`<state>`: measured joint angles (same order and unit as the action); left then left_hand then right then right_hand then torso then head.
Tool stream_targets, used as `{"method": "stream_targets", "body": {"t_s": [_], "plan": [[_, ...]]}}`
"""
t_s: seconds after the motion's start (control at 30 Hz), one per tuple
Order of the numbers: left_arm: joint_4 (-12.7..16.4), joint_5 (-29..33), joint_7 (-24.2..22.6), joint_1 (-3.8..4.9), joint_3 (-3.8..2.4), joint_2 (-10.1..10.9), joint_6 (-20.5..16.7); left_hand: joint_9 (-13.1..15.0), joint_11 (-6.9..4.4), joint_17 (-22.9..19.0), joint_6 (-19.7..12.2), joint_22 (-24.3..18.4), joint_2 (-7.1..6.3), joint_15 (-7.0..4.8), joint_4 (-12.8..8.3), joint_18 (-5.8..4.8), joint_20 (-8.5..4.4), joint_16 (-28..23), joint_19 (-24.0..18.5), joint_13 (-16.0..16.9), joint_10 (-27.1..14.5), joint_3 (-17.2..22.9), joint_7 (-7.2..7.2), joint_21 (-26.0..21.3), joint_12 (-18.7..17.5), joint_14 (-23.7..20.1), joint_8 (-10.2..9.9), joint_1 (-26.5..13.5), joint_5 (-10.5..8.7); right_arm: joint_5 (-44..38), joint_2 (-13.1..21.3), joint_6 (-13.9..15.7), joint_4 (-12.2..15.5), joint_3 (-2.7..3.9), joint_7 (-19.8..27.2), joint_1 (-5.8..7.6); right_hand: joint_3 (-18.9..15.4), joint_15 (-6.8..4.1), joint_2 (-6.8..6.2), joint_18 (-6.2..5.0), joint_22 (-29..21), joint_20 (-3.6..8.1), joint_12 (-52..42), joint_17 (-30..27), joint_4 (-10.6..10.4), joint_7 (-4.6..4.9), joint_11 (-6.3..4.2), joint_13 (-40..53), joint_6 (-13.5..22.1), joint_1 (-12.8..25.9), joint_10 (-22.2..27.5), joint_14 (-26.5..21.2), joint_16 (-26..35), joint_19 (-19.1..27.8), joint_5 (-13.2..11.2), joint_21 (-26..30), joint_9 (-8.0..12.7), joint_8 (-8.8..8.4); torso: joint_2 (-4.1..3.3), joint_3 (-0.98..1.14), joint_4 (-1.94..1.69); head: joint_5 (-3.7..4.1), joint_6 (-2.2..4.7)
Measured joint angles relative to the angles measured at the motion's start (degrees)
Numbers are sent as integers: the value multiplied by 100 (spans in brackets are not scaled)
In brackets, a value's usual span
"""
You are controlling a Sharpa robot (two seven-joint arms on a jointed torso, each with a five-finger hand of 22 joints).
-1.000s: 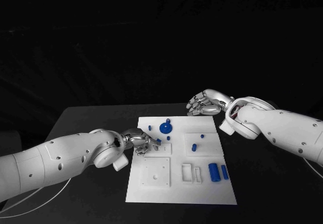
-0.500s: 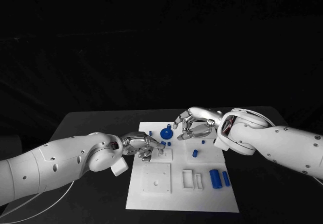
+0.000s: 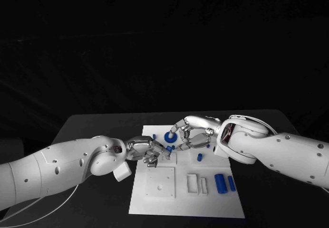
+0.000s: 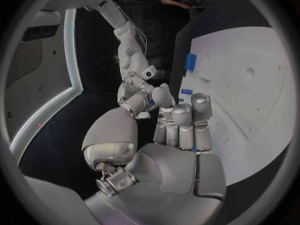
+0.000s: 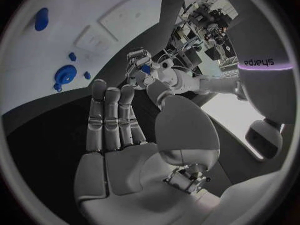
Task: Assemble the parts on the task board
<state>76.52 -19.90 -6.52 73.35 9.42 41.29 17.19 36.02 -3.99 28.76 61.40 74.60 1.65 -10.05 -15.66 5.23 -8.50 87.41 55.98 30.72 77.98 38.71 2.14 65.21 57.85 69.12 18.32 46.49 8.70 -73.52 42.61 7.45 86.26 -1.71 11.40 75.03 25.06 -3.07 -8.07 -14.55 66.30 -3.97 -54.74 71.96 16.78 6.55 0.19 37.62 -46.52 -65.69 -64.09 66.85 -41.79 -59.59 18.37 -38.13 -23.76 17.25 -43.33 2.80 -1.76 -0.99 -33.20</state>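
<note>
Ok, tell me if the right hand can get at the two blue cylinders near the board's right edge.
Probably yes: the two blue cylinders lie uncovered on the task board, nothing over them, and the right hand hovers open farther up the board.

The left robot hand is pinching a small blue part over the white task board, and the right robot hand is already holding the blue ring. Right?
Not quite. The left robot hand does pinch a small blue part over the task board. But the right robot hand is empty, fingers apart; the head view shows the blue ring lying on the board.

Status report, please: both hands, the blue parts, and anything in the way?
Left hand pinches a small blue part above the task board. Right hand open, fingers spread, close beside it. Blue ring part beneath the right hand. Nothing else between them.
</note>
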Motion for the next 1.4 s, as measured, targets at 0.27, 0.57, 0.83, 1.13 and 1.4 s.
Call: {"method": "stream_targets", "body": {"t_s": [0.27,0.57,0.83,1.13,1.4], "plan": [[-1,36,-11,0,0,4,47,121,-9,14,2,22,166,-13,3,1,19,0,-42,-7,-75,11,10,-21,28,-53,33,-166,172,-22,-3,-36,75,-61,45,0,122,-11,91,8,263,39,-291,293,-7,-55,-43,378,-55,-91,2,53,-141,-39,-145,-297,-3,0,0,3,4,-10,-30],[-9,78,-19,0,0,7,55,186,-1,19,-4,33,240,-1,3,3,30,0,-71,-13,-83,11,17,-21,50,-81,32,-240,236,-40,-15,-84,157,-94,88,-1,269,-41,121,34,498,93,-536,300,0,-69,-52,704,-115,-121,11,83,-427,-49,-264,-548,15,49,1,3,7,-10,-52],[-11,95,-18,1,-1,3,65,245,-21,24,-5,33,245,7,-12,3,30,0,-71,-19,-102,27,18,-21,73,-90,27,-245,322,-39,-31,-80,151,-94,145,-1,380,-63,232,42,624,146,-666,300,0,-92,-72,891,-137,-93,31,60,-677,-61,-535,-689,29,49,1,4,3,-14,-65],[-7,106,-16,1,-1,2,93,298,-20,24,16,32,289,17,-27,3,31,0,-71,-27,-102,42,-7,-21,73,-104,61,-290,388,-54,-77,-98,107,-104,159,0,777,-123,371,49,750,165,-791,299,-12,-70,-71,1086,-279,-21,30,-1,-970,-79,-1095,-844,39,87,1,2,5,-18,-74],[-4,126,-20,2,-1,2,122,305,-21,24,15,31,295,26,-36,2,31,0,-71,-30,-102,50,-6,-21,73,-116,61,-295,411,-112,-99,-117,63,-116,159,0,1053,-125,438,72,789,187,-827,298,-24,-48,-28,1157,-360,46,50,-43,-1079,-57,-1394,-889,50,87,1,1,5,-19,-93]]}}
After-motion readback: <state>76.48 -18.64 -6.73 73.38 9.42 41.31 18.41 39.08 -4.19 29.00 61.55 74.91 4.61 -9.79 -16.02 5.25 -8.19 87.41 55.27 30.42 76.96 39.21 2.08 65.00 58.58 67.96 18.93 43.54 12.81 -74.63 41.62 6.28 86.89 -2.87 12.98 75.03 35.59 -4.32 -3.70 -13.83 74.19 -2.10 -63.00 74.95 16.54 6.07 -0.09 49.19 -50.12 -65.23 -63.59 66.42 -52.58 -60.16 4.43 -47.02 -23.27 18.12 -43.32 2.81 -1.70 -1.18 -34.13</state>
